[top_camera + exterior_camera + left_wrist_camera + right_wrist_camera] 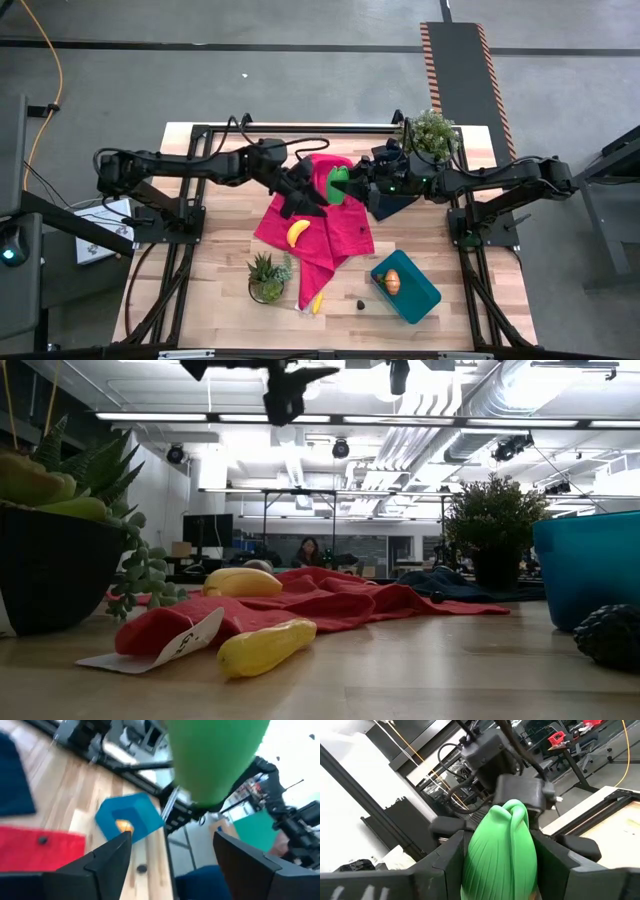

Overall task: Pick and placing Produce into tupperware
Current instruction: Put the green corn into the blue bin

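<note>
A green piece [338,183] hangs in the air above the red cloth [335,240] at mid-table, with my right gripper [356,185] shut on it from the right. My left gripper [316,190] faces it from the left, open. In the left wrist view its fingers [107,862] stand wide apart, with the green piece [215,760] just beyond them. One banana [297,232] lies on the cloth. Another banana [317,302] lies at the cloth's near end. An orange piece [391,282] lies inside the teal tupperware [418,303]. A black piece [360,300] sits on the wood beside it. My right gripper pinches the green piece by its two opposite sides [472,862] between its two fingers [447,857]. The fingers come about level from the table's right. The piece is lifted clear, high above the red cloth.
A small potted plant [268,276] stands near the front left of the cloth, and a bushier plant [432,132] stands at the far right. A dark navy cloth [396,206] lies under the right arm. Bare wood shows along the near edge.
</note>
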You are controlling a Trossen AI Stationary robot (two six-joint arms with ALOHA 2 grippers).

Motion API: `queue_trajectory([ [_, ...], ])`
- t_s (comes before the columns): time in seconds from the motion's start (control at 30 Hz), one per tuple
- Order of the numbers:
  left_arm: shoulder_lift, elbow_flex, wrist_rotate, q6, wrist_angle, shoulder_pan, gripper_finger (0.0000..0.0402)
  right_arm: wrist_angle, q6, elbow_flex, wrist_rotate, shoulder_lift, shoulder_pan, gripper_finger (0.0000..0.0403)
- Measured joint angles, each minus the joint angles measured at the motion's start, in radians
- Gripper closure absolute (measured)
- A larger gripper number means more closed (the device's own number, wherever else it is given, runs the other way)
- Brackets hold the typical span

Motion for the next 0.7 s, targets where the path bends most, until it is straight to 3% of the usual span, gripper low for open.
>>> queue_trajectory([
  [0.17,-0.024,0.0,0.013,0.052,-0.11,0.056,0.0166,0.0,0.005,0.0,-0.017,0.0,0.0,0.0235],
  [0.33,-0.065,0.0,0.014,0.1,-0.196,0.08,0.0187,-0.009,0.027,0.0,-0.101,0.0,0.0,0.0235],
  [0.7,-0.123,0.0,-0.002,0.111,-0.265,0.086,0.0195,-0.166,0.061,0.0,-0.252,-0.001,0.003,0.0235],
])
